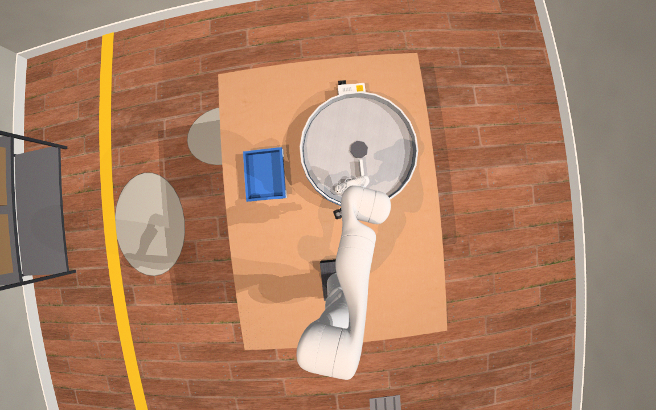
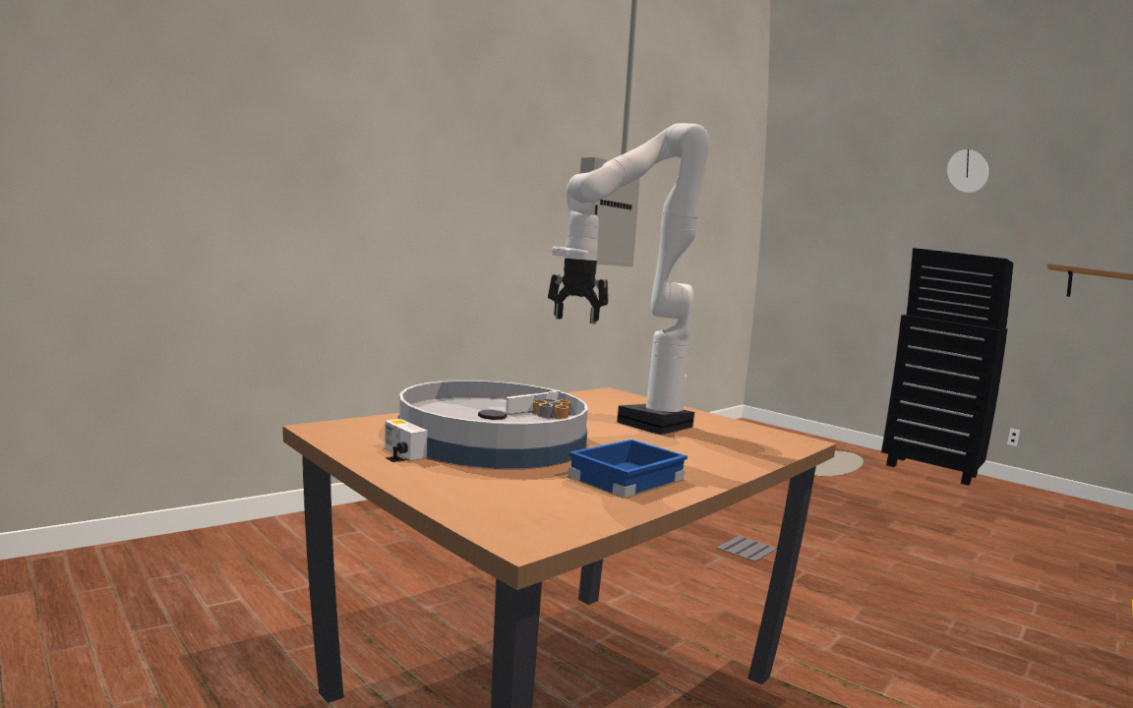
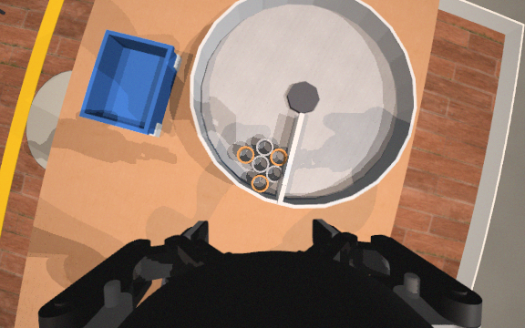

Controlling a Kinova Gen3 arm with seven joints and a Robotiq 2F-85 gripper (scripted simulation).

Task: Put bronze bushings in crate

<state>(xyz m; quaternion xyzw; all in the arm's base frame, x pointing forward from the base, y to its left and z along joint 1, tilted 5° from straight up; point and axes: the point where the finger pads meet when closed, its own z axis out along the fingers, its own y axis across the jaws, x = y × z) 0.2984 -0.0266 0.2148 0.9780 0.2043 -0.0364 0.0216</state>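
Note:
Three bronze bushings with orange rims, left (image 3: 237,155), right (image 3: 279,149) and lowest (image 3: 252,183), stand upright in the turning table (image 1: 361,117) (image 2: 482,432) (image 3: 335,55). Three grey bushings, upper (image 3: 264,138), middle (image 3: 252,164) and lower right, stand close among them. The cluster is beside the white divider (image 2: 528,403) (image 3: 292,157), near the rim; the arm mostly hides it in the top view. The blue crate (image 1: 264,174) (image 2: 597,472) (image 3: 166,87) is empty. My gripper (image 2: 575,319) (image 3: 261,231) is open and empty, high above the table, pointing down.
The turning table has a raised wall and a dark central hub (image 1: 358,149) (image 2: 492,413) (image 3: 303,97). A white control box (image 1: 351,88) (image 2: 406,438) sits against its outside. The crate stands beside it on the wooden table (image 1: 269,112) (image 2: 500,528).

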